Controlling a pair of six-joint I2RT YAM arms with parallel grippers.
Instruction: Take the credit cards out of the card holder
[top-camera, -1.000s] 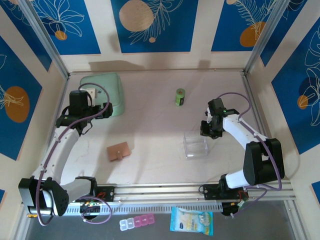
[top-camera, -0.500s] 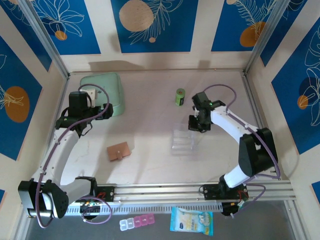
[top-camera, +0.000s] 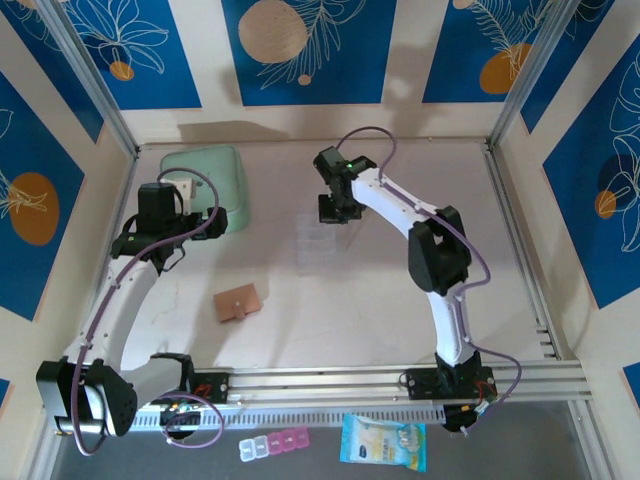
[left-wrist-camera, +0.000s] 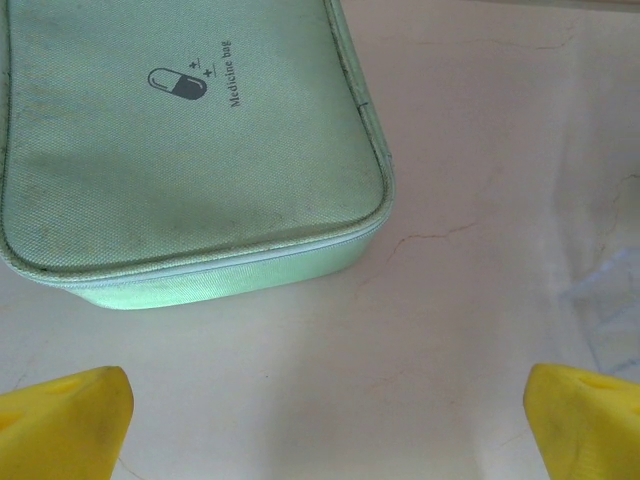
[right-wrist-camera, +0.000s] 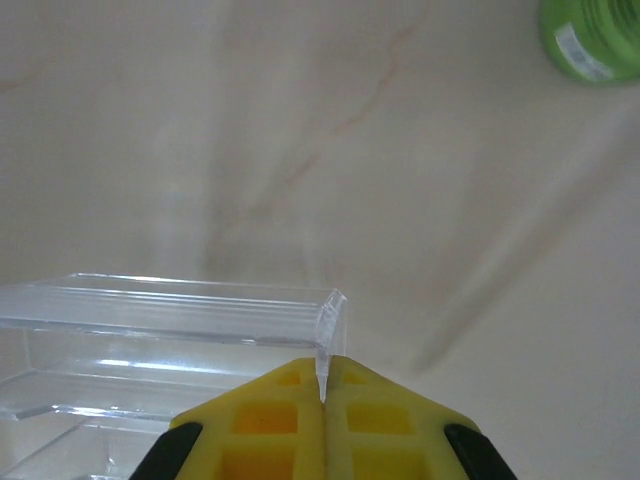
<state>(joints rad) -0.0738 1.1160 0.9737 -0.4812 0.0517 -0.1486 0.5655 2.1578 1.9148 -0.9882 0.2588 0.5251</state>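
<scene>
While clear box (top-camera: 315, 245) is pinched, holder (top-camera: 238, 302) lies apart.

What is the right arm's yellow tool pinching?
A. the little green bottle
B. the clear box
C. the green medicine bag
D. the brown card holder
B: in the right wrist view, the right tool is shut on the thin wall of the clear box.
</scene>
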